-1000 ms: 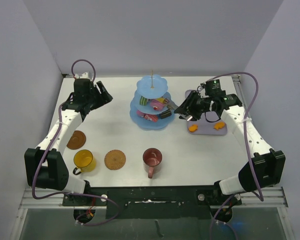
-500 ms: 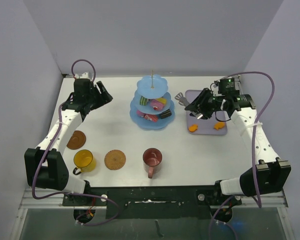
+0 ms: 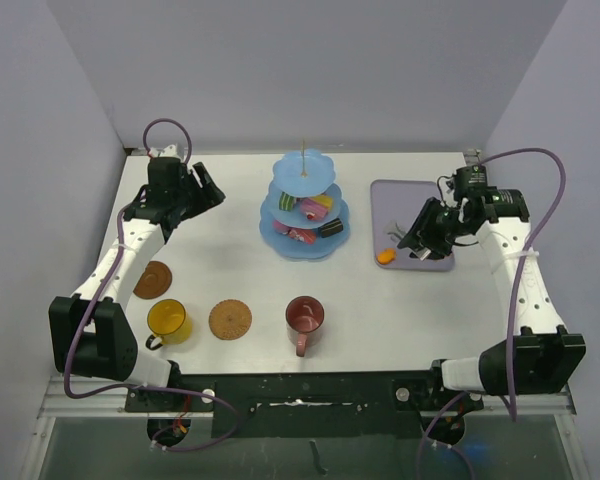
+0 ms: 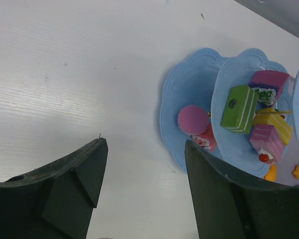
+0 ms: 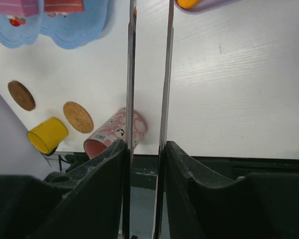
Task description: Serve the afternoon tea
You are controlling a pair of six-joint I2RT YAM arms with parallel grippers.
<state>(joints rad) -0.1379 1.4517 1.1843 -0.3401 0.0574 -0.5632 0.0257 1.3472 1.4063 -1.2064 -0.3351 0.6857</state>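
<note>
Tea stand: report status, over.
Left gripper open, empty; right gripper shut on tongs above lilac tray. Stand holds cakes; orange pastry on tray, unserved. Yellow mug, red mug off coasters. Nothing between tongs and pastry.

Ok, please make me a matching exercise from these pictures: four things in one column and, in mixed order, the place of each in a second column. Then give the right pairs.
Things
1. yellow mug
2. tongs
3. orange pastry
4. green cake

Places
A. on the blue stand
B. gripped in the right claw
C. on the lilac tray
D. directly on the table

Pairs: 1-D, 2-B, 3-C, 4-A.
</note>
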